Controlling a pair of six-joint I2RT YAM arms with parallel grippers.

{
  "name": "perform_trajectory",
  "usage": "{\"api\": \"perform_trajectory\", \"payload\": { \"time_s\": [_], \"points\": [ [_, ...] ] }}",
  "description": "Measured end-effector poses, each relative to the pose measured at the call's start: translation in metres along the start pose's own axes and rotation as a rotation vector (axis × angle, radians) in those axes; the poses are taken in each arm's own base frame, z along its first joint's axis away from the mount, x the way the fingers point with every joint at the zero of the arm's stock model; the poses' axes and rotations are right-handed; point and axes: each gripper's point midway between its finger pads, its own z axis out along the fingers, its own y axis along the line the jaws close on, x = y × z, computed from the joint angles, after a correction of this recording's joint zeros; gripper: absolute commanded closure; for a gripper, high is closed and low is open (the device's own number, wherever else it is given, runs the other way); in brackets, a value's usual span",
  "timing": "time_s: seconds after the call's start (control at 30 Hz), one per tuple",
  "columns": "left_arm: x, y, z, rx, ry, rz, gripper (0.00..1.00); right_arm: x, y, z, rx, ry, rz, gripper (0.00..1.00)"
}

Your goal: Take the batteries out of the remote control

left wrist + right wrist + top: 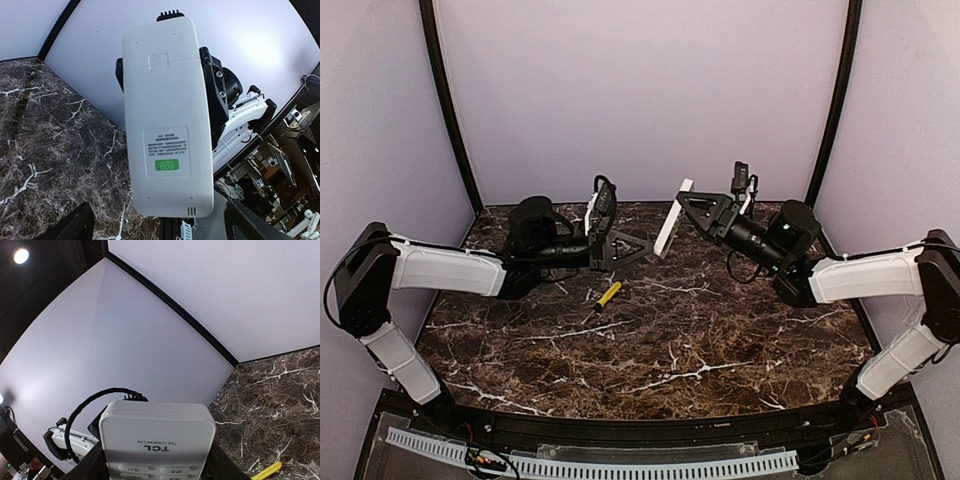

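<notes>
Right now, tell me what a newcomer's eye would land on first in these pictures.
The white remote control stands out, held in mid-air over the back of the marble table by the right gripper, its battery cover in place. The left gripper hangs open facing it, not touching. A yellow-handled tool lies on the table below them.

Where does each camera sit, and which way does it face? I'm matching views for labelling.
Top external: above and behind the bases, looking down on the table; both arms show, the right gripper holding the remote control aloft.
Left wrist: on the left arm, facing the remote's back; own fingers at the bottom corners.
Right wrist: faces the remote's button side; own fingers flank it.
Shared: remote in all; yellow-handled tool in top and right wrist.
</notes>
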Motion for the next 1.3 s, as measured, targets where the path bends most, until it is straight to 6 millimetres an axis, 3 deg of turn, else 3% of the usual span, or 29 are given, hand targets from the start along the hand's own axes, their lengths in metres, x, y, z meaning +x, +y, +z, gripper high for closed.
{"api": "perform_trajectory", "payload": {
  "time_s": [0.27, 0.63, 0.93, 1.07, 1.23, 1.3],
  "points": [
    [0.001, -0.012, 0.019, 0.098, 0.048, -0.003, 0.17, 0.003, 0.006, 0.001, -0.041, 0.010, -0.009, 0.49],
    [0.010, -0.015, 0.029, 0.149, 0.094, -0.031, 0.38, 0.018, 0.006, 0.005, -0.076, 0.055, -0.011, 0.50],
    [0.008, -0.019, 0.031, 0.166, 0.098, -0.041, 0.75, 0.018, 0.013, 0.005, -0.106, 0.049, -0.052, 0.48],
    [0.008, -0.019, 0.031, 0.165, 0.099, -0.038, 0.87, 0.019, 0.014, 0.005, -0.109, 0.053, -0.053, 0.37],
    [0.015, -0.015, 0.031, 0.150, 0.129, -0.031, 0.98, 0.024, 0.014, 0.006, -0.098, 0.084, -0.061, 0.08],
    [0.020, -0.012, 0.030, 0.133, 0.152, -0.034, 0.99, 0.026, 0.014, 0.006, -0.082, 0.112, -0.067, 0.02]
  ]
}}
